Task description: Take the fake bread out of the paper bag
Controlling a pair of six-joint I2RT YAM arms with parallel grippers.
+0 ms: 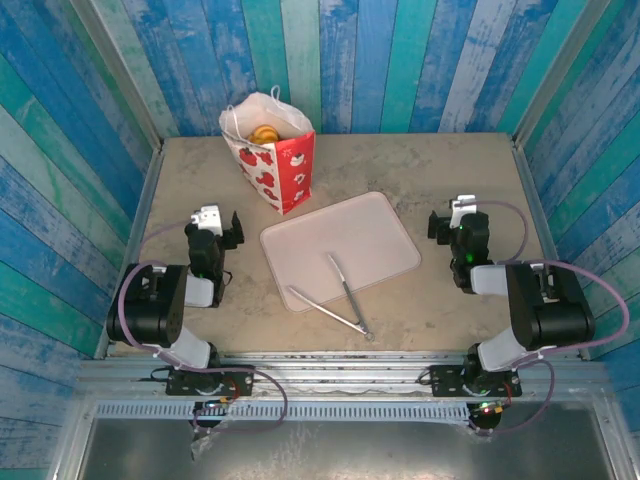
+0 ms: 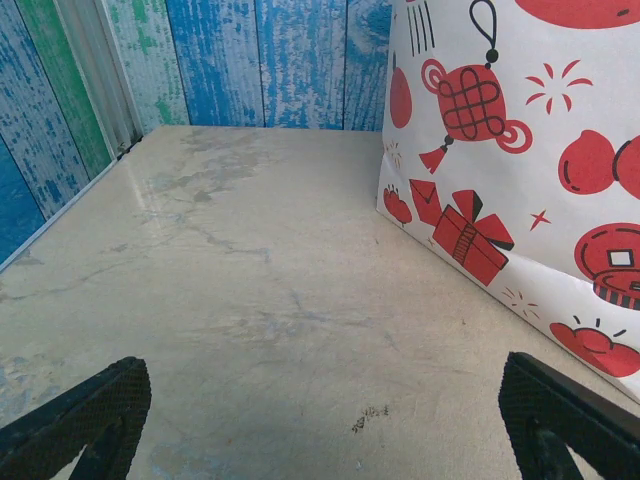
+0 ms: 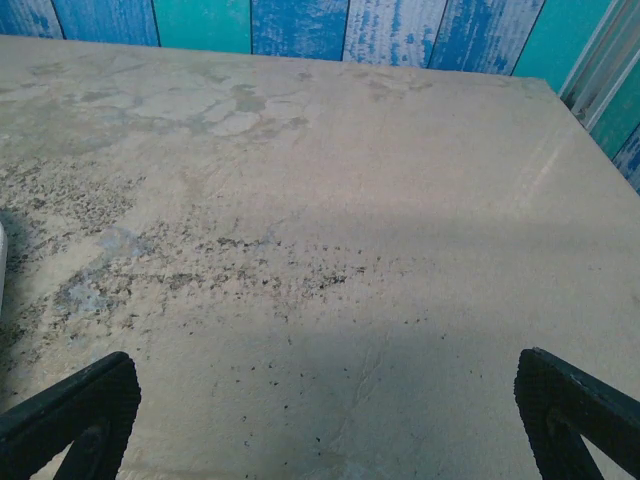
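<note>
The white paper bag (image 1: 275, 160) with red prints stands upright at the back left of the table, its mouth open. Golden-brown fake bread (image 1: 264, 132) peeks out of its top. In the left wrist view the bag's printed side (image 2: 500, 150) rises at the right. My left gripper (image 1: 222, 232) is held above the table at the middle left, a little short of the bag, open with nothing between its fingers (image 2: 80, 410). My right gripper (image 1: 452, 222) sits at the middle right, open over bare table, its fingers (image 3: 575, 405) wide apart.
A flat pale pinkish tray (image 1: 340, 245) lies in the middle of the table. Metal tongs (image 1: 340, 295) rest across its near edge. Blue and green plank walls close the table at the back and both sides.
</note>
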